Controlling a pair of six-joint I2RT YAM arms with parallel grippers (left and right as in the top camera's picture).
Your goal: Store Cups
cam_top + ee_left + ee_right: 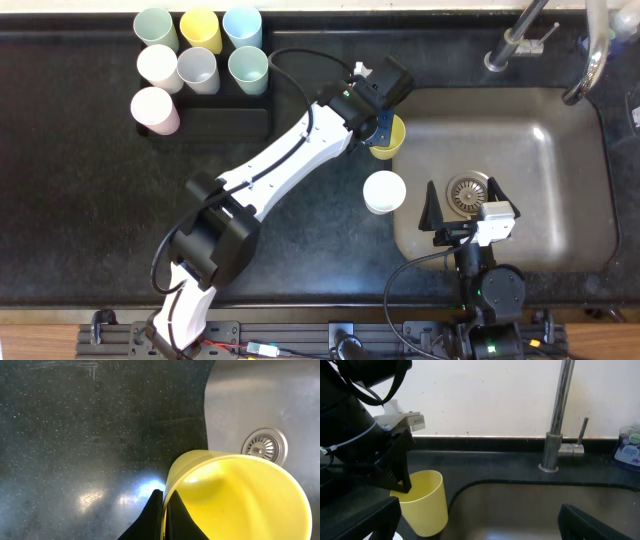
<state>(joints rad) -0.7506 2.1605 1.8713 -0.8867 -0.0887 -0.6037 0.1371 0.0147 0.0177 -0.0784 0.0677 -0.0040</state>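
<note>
Left gripper (164, 510): its two fingers are closed tight on the yellow cup's rim, one inside the wall and one outside.
Yellow cup (390, 140): held mouth-up and slightly tilted at the sink's edge nearest the rack, over the line where the counter (80, 200) meets the basin; whether its base touches anything cannot be told.
Right gripper (463, 200): above the sink (560, 150) over the drain (468, 190) area, fingers spread wide, holding nothing.
White cup (384, 191): upright on the counter, just beside the sink's rim, near the yellow cup but apart from it.
Rack (230, 122): a dark tray at the counter's back corner, well apart from the sink.
Stored cups (197, 70): seven pastel ones stand upright in the rack.
</note>
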